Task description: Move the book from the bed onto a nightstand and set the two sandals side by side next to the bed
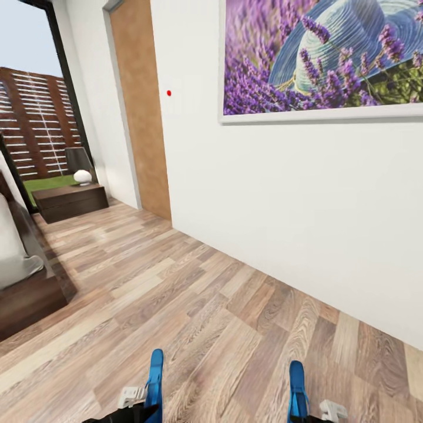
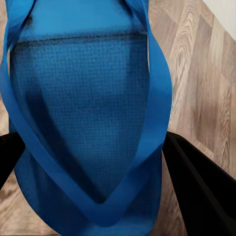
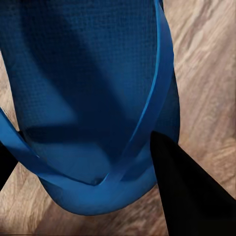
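Two blue sandals (image 1: 155, 376) (image 1: 297, 390), one seemingly clamped in each arm's jaws.

sandals: 2 — one (image 1: 155, 376), one (image 1: 297, 385) | bed (image 1: 23, 276): 1 | low cabinet (image 1: 70, 201): 1 | lamp (image 1: 79, 164): 1 | wall picture (image 1: 323, 56): 1 | door (image 1: 141, 106): 1

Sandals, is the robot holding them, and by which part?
Yes, one each. The left end effector grips a sandal and the right end effector the other sandal, both near the strap's V.
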Tool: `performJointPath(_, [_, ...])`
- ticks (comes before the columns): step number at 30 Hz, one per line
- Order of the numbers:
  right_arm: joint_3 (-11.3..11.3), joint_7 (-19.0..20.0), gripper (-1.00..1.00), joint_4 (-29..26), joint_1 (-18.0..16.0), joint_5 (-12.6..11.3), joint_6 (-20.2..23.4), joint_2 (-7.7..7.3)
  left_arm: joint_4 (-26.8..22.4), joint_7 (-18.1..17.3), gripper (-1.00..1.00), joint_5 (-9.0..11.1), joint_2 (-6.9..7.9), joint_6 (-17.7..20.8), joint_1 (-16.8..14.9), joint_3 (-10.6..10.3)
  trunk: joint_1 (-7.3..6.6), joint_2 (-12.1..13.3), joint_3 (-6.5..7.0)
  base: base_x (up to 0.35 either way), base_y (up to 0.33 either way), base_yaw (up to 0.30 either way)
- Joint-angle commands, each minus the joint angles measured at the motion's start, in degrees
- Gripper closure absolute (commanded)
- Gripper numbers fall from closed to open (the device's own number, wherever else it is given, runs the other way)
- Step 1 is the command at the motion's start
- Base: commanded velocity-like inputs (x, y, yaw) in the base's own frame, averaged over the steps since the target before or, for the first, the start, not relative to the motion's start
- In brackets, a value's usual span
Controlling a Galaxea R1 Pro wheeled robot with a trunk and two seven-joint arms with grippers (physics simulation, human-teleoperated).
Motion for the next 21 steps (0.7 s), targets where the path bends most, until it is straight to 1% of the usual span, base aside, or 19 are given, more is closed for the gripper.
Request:
performJointPath(1, [-0.4,0.4,1.0,-0.1,0.0,0.0,0.6,0.0,0.0,-0.1,1.0,0.6,0.04,0.3,0.0,-0.4,-0.01,0.0,-0.06,0.0,0.0,0.284])
performJointPath(2, [-0.4,0.7,1.0,-0.1,0.0,0.2,0.6,0.0,0.0,-0.1,1.0,0.6,0.04,0.3,0.0,-0.4,-0.01,0.0,-0.06,0.0,0.0,0.285])
performJointPath(4, [-0.4,2.7,1.0,-0.1,0.0,0.4,0.7,0.0,0.0,-0.1,1.0,0.6,0.05,0.3,0.0,-0.4,-0.01,0.0,-0.06,0.0,0.0,0.285])
performJointPath(5, [-0.3,5.4,1.0,-0.1,0.0,0.4,0.7,-0.03,0.0,-0.1,1.0,0.6,0.03,0.3,0.0,-0.4,-0.01,0.0,-0.06,0.0,0.0,0.287])
performJointPath(6, [-0.3,6.5,1.0,-0.1,0.0,0.5,0.7,-0.04,0.0,-0.1,1.0,0.6,0.03,0.3,0.0,-0.4,-0.01,0.0,-0.06,0.0,0.0,0.287])
performJointPath(7, [-0.3,9.7,1.0,-0.1,0.0,0.9,0.7,-0.07,0.0,-0.1,1.0,0.6,0.02,0.3,0.0,-0.4,-0.01,0.0,-0.06,0.0,0.0,0.288])
performJointPath(9, [-0.3,12.7,1.0,-0.1,0.0,2.5,0.6,-0.08,0.0,-0.1,1.0,0.6,-0.01,0.3,0.0,-0.4,-0.01,0.0,-0.06,0.0,0.0,0.288])
performJointPath(11, [-0.3,13.5,1.0,-0.1,0.0,3.7,0.6,-0.04,0.0,-0.1,1.0,0.5,0.03,0.3,0.0,-0.4,-0.01,0.0,-0.06,0.0,0.0,0.288])
performJointPath(13, [-0.3,13.9,1.0,-0.1,0.0,4.3,0.6,-0.02,0.0,-0.1,1.0,0.5,0.04,0.3,0.0,-0.4,-0.01,0.0,-0.06,0.0,0.0,0.288])
performJointPath(21, [-0.4,14.0,1.0,-0.1,0.0,4.7,0.6,-0.09,0.0,-0.1,1.0,0.5,0.05,0.3,0.0,-0.4,-0.01,0.0,-0.06,0.0,0.0,0.288])
